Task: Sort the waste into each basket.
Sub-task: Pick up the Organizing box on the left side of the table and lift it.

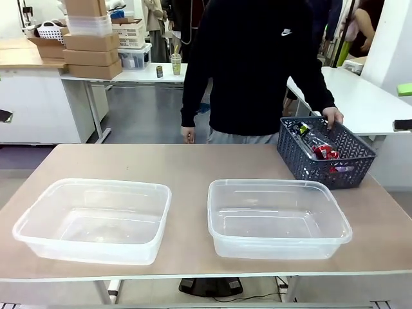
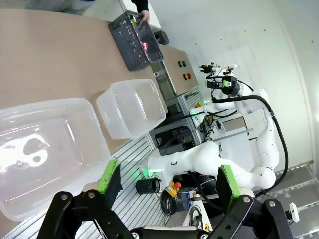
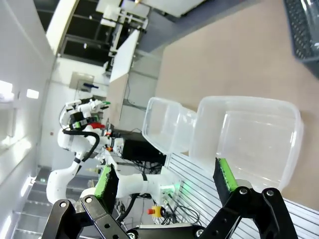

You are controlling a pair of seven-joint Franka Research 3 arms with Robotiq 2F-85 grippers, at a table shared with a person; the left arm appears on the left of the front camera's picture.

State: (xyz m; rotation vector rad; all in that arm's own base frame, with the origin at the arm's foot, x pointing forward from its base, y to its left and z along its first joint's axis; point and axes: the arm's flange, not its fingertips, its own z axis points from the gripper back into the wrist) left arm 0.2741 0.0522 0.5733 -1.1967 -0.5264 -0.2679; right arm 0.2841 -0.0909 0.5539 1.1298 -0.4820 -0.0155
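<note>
The waste, red cans (image 1: 321, 152) and a clear bottle (image 1: 313, 139), lies in a dark grey lattice basket (image 1: 302, 162) at the table's far right. A person's hand (image 1: 333, 116) rests on that basket's far rim. Two clear baskets stand side by side near the front edge: the left one (image 1: 96, 183) and the right one (image 1: 270, 183), both with nothing in them. My left gripper (image 2: 167, 184) hangs open above the table's edge, past the left basket (image 2: 60, 144). My right gripper (image 3: 165, 179) is open too, off the edge by the right basket (image 3: 259, 139).
The brown table (image 1: 193, 161) has free room between the clear baskets and the person standing at the far side. The lattice basket (image 2: 130, 40) sits at the far corner in the left wrist view. White tables and stacked boxes stand behind the person.
</note>
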